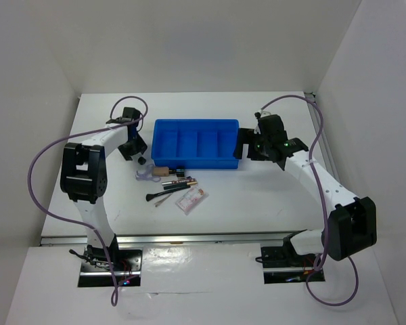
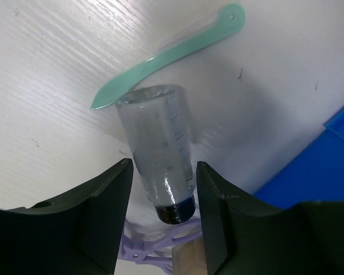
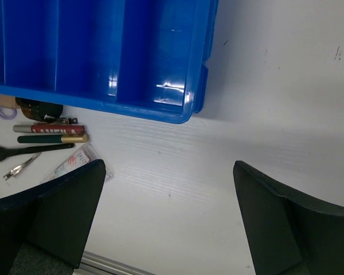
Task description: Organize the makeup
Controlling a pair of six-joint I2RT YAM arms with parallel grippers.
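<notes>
My left gripper (image 2: pixel 164 166) is closing on a clear tube (image 2: pixel 157 137) with a dark cap, just above the table left of the blue tray (image 1: pixel 196 123). A pale lilac plastic piece (image 2: pixel 155 246) and a tan stub (image 2: pixel 189 259) lie under it. In the top view my left gripper (image 1: pixel 137 154) hangs over the lilac piece (image 1: pixel 146 175). Slim pencils (image 1: pixel 179 181), a black-tipped brush (image 1: pixel 159 195) and a pinkish packet (image 1: pixel 191 200) lie in front of the tray. My right gripper (image 1: pixel 245 150) is open and empty at the tray's right end, over bare table (image 3: pixel 169 166).
A mint-green spatula (image 2: pixel 160 57) lies on the table beyond the tube. The tray's corner (image 3: pixel 186 112) is just ahead of my right fingers. A red tube (image 3: pixel 49 129), gold-capped pencil (image 3: pixel 51 138) and brush (image 3: pixel 23 151) show at the left. White walls enclose the table.
</notes>
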